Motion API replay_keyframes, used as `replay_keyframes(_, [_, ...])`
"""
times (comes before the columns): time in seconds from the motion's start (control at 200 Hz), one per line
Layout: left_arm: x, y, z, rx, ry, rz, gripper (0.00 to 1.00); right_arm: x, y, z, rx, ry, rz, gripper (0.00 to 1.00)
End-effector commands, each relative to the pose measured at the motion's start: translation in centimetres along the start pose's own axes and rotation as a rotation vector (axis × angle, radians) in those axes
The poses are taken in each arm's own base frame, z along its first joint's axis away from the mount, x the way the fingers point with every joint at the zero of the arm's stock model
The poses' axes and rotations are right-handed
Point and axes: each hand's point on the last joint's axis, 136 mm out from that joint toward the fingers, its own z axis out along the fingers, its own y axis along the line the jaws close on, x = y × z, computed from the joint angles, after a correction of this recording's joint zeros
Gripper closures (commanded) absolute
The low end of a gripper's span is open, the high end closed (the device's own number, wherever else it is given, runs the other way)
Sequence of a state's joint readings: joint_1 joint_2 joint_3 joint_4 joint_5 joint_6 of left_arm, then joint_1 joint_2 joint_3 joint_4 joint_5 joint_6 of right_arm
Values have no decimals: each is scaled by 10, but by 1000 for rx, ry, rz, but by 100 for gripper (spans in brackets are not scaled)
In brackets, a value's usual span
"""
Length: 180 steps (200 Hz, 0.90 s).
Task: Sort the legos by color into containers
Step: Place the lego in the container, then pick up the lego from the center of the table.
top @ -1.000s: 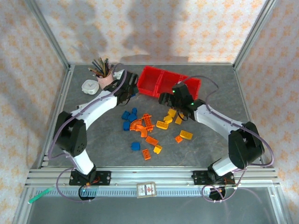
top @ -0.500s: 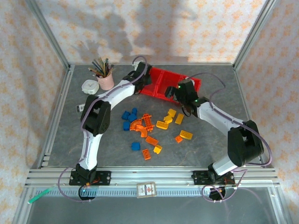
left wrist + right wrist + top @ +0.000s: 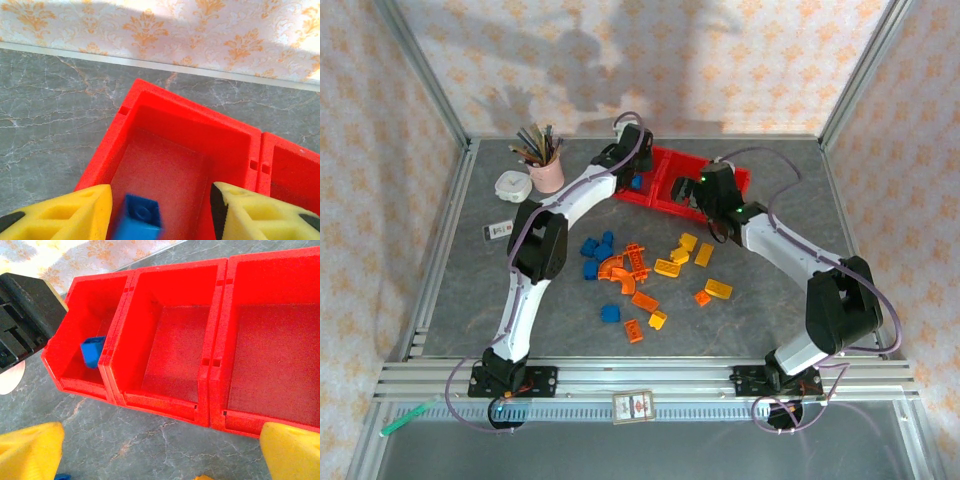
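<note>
my left gripper (image 3: 161,202) spread over the end red container (image 3: 122,127).
blue lego (image 3: 137,217) between its fingers (image 3: 75,210); pencil cup (image 3: 546,172) leftward; grey marble table (image 3: 50,110).

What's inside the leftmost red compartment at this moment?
One blue lego, below the left hand. The hand's fingers and the compartment front wall cover part of the floor, so further pieces cannot be ruled out.

You see the red containers (image 3: 160,407) as moulded plastic with finely grainy, matt floors and smoother walls, the blue lego (image 3: 137,217) at 6 o'clock in your left wrist view as smooth plastic, the table (image 3: 50,110) as a matt grey, marble-veined sheet, and the rails (image 3: 640,378) at 6 o'clock overhead as ribbed, dull-silver metal.
</note>
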<state>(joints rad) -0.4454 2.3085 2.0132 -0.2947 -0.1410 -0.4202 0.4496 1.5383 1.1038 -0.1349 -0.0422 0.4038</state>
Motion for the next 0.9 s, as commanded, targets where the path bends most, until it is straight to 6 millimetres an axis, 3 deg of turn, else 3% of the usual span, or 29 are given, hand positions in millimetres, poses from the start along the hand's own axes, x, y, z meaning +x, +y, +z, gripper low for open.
replay_keyframes(0.0, [-18, -5, -38, 25, 17, 25, 43, -8, 10, -9, -31, -9, -27, 0])
replay_keyframes(0.1, [-2, 6, -63, 29, 86, 22, 40, 12, 17, -11, -74, 50, -52, 0])
replay_keyframes(0.27, [44, 48, -112, -29, 191, 7, 37, 55, 29, -17, -119, 168, -117, 0])
replay_keyframes(0.516, [131, 116, -163, -156, 360, -39, 31, 107, 55, -27, -197, 300, -174, 0])
replay_keyframes(0.721, [185, 132, -181, -158, 483, -67, 27, 131, 62, -29, -186, 356, -166, 0])
replay_keyframes(0.896, [210, 131, -179, -151, 536, -45, 27, 145, 63, -28, -175, 381, -136, 0])
